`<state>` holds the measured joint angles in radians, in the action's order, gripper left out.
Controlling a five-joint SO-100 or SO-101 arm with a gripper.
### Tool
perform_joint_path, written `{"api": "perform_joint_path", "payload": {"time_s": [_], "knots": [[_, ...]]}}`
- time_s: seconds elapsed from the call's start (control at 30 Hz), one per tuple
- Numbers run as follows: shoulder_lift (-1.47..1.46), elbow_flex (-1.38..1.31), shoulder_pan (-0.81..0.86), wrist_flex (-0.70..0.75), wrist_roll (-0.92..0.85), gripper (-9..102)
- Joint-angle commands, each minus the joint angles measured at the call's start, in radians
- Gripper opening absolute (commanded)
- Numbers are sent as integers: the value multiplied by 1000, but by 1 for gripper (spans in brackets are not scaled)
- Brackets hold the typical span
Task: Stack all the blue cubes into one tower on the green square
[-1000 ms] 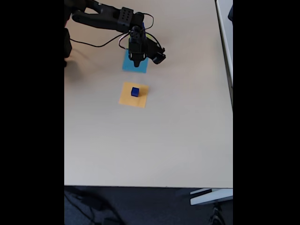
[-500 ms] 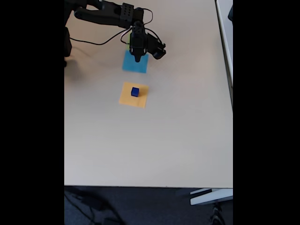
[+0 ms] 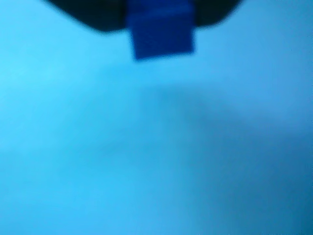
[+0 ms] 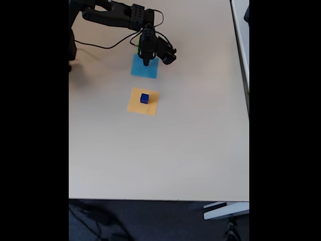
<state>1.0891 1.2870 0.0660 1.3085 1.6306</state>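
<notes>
While no brand, label or writing can be read in either view, the surfaces are plain: a pale beige bench (image 4: 165, 150) under even light, with dark floor below its near edge in the fixed view. On it lie 3 flat paper patches, a green square mostly hidden by the arm, a light-blue square (image 4: 145, 68) partly under the arm and an orange square (image 4: 143, 102) nearer the camera. 1 small blue cube (image 4: 144, 98) sits on the orange square. The black arm (image 4: 113, 15) reaches in from the upper left, and its gripper (image 4: 146, 62) hangs over the light-blue square's far edge. A blurred wrist view shows the jaws as dark shapes at the top edge, closed on another blue cube (image 3: 161, 32) above light-blue paper.
</notes>
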Motion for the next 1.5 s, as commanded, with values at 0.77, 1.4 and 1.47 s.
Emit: {"api": "perform_joint_path", "payload": {"time_s": [0.77,1.4,1.47], "knots": [[17,8,9,-11,-6,16],[72,-130,-11,46,-130,24],[80,-176,-8,67,-143,24]]}}
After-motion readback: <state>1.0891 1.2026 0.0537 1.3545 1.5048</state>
